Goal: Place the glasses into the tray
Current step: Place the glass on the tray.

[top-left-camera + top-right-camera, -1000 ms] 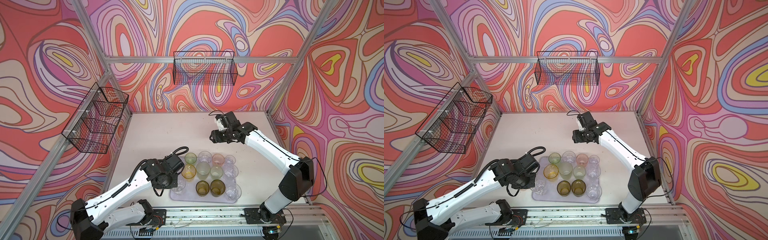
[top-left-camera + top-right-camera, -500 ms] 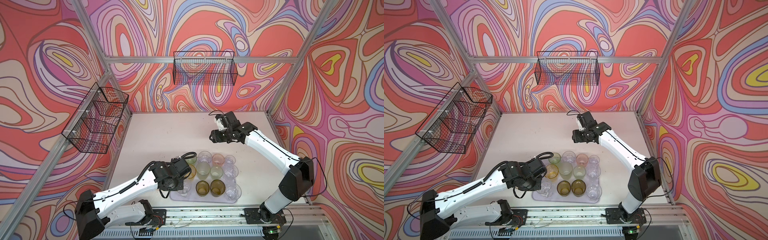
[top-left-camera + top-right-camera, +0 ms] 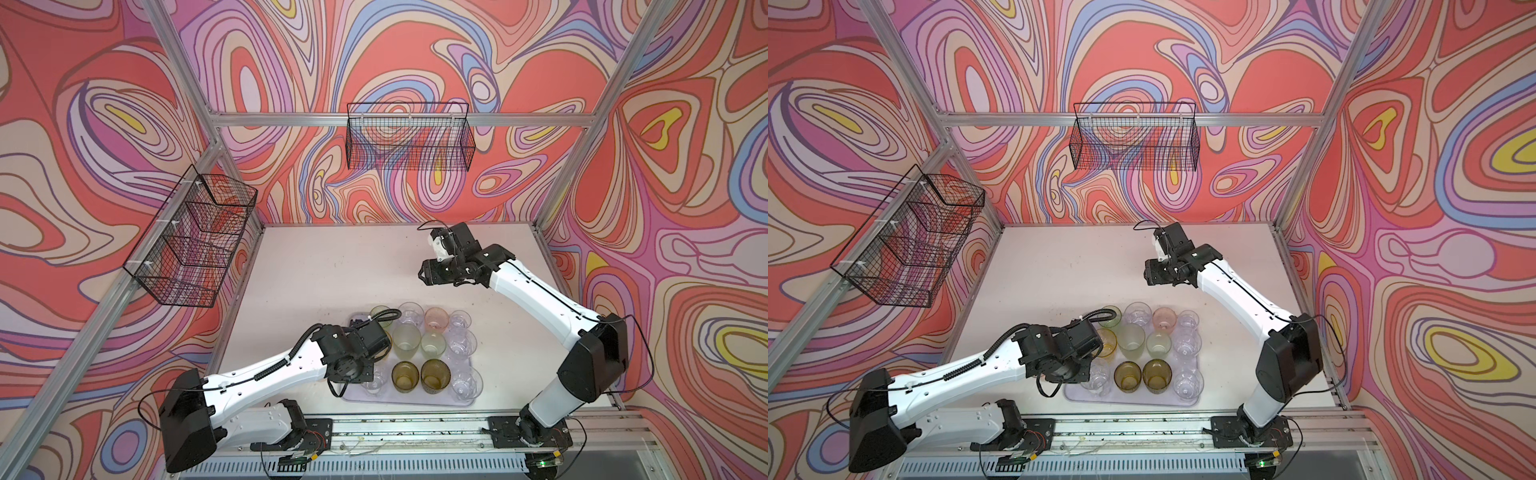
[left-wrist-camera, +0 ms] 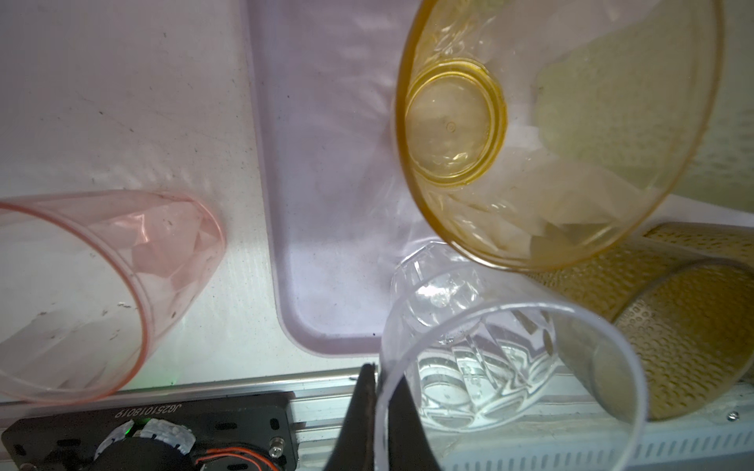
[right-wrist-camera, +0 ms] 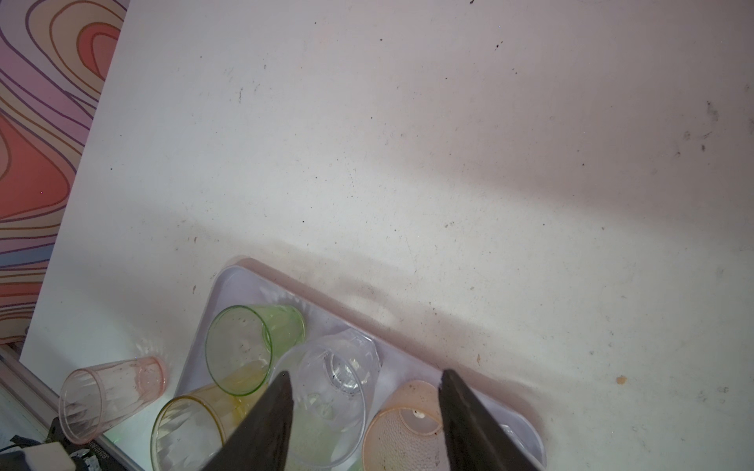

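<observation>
The left gripper [image 4: 377, 383] is clamped on the rim of the clear glass [image 4: 469, 346] over the tray [image 4: 326, 204] corner; a pink glass [image 4: 102, 277] sits outside on the worktop [image 4: 122, 102], just beside the tray, nearest this arm; the right gripper [image 5: 366, 372] gapes, well away.

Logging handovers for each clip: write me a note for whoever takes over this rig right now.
Left pincer: shut on the rim of a clear tumbler at the tray's near left corner; whether it rests there is unclear.
Right pincer: open, empty, above the table beyond the tray.
Done: most tumblers stand in the tray.
Left: release the clear tumbler, then fetch the pink tumbler on the table beside the tray.
</observation>
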Controlling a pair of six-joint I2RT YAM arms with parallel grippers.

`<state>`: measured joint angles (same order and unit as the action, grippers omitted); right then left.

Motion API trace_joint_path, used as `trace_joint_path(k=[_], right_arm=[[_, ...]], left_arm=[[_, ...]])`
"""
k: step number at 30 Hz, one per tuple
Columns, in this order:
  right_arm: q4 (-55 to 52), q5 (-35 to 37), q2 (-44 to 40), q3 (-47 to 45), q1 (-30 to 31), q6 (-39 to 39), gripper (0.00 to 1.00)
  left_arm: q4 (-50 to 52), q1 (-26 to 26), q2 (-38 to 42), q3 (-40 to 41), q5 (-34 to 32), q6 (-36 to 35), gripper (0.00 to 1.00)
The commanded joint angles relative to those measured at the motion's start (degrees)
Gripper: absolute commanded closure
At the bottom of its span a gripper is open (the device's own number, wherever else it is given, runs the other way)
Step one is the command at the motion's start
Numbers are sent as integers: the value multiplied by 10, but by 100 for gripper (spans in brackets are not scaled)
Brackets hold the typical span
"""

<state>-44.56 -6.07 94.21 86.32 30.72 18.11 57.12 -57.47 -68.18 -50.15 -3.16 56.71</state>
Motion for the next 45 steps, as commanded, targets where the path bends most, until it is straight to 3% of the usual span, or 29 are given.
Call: trace_joint_path(k=[1, 16, 27, 35, 45], right_arm=[[4, -3, -2, 0, -2, -1, 40], [6, -7, 1, -4, -2, -2, 40], [5, -7, -2, -5, -3, -2, 40], [5, -7, -2, -4, -3, -3, 40], [5, -9, 2, 1, -3, -5, 40]], left_arm=[[-7, -6, -7, 5, -10, 12, 100], [-17, -10, -24, 13, -7, 15, 100], [-12, -10, -34, 8, -8, 14, 85], [28, -10, -19, -16, -20, 16, 68], [125, 0, 1, -84, -50, 2, 63]])
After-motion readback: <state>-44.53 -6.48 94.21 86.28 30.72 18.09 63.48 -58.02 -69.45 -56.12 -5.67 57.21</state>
